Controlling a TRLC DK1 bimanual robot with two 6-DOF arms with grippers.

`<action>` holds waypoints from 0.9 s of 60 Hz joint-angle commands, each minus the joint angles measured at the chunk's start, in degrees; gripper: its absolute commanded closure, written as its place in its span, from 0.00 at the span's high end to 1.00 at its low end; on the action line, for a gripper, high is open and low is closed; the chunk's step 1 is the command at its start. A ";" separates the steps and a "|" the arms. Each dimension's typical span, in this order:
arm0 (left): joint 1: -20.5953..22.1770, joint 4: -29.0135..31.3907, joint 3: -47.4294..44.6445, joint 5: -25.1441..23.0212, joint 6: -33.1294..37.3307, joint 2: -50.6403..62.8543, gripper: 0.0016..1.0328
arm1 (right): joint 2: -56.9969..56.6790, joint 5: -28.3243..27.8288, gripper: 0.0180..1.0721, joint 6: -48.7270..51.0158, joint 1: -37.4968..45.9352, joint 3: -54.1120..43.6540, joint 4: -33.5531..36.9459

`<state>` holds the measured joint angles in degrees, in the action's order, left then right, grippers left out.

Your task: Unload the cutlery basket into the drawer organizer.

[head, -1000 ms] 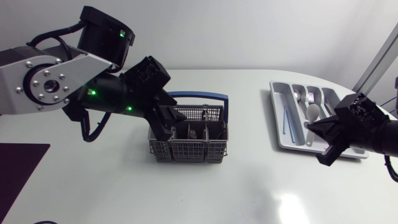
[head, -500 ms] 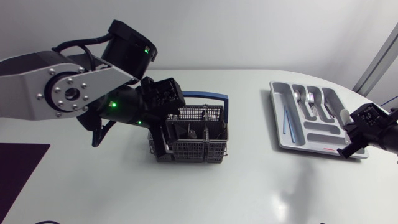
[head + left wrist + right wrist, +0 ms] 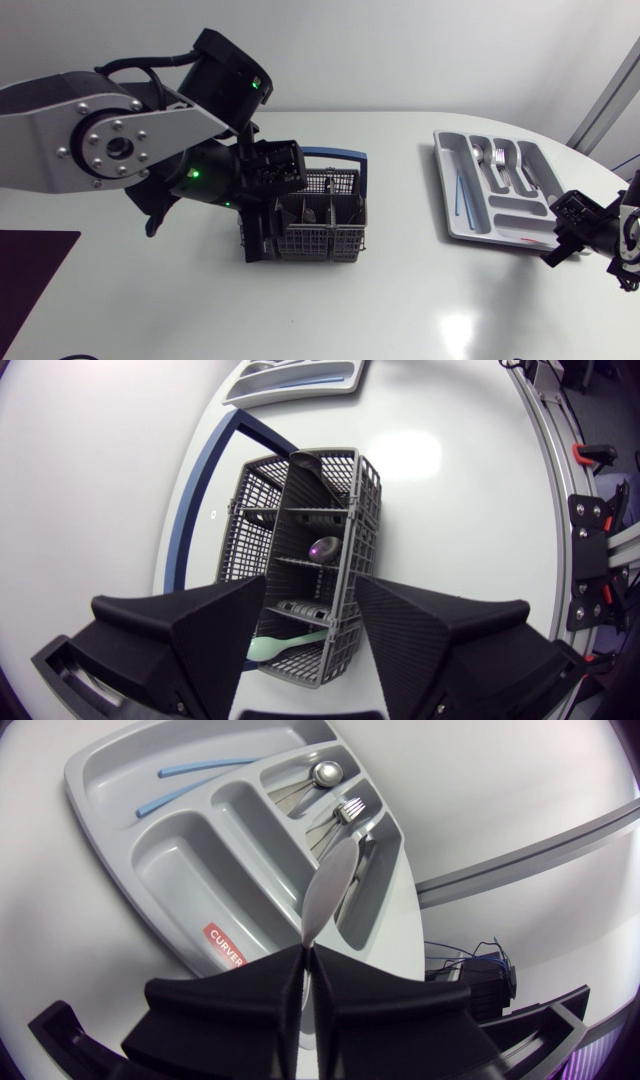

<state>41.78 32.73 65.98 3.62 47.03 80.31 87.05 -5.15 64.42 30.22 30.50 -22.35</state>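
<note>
Right fingers (image 3: 235, 1000) pinch a pale grey utensil (image 3: 330, 890); left fingers (image 3: 190, 630) are spread wide over the cutlery basket (image 3: 250, 550).
The right fingers are all but closed on the utensil's handle, and its blade-like end points toward the grey drawer organizer (image 3: 190, 870). The organizer lies at the far right of the surface (image 3: 400, 290), with two blue sticks (image 3: 195, 767), a metal spoon (image 3: 322, 772) and a fork (image 3: 348, 812) in its compartments. The left fingers hold nothing. A mint-green utensil (image 3: 285, 647) lies in the basket compartment between them, left of the surface's middle.

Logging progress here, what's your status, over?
Left gripper open over cutlery basket. Right gripper shut on pale utensil by drawer organizer. No obstruction seen.
</note>
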 commanded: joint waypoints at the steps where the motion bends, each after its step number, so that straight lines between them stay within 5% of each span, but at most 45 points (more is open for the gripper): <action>1: 0.94 0.67 2.40 1.74 3.69 1.86 0.62 | 1.90 1.28 0.18 2.11 0.37 -2.20 -2.88; 16: 3.84 0.67 4.34 5.35 6.41 4.24 0.61 | 4.71 2.77 0.76 2.55 0.54 -3.17 -4.63; 21: 4.45 1.02 5.13 5.79 7.20 5.29 0.61 | 3.66 2.77 0.88 2.55 0.90 -3.78 -4.72; 36: 5.15 1.90 6.18 6.49 8.17 7.49 0.59 | -5.57 1.98 0.94 0.35 1.25 -5.72 -1.65; 54: 4.36 1.11 1.35 6.40 5.62 4.24 0.59 | -26.22 0.23 0.94 -13.27 -10.71 -1.41 24.81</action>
<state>46.57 33.58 70.04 9.54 52.95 86.37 64.84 -4.67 56.69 23.79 26.89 -2.26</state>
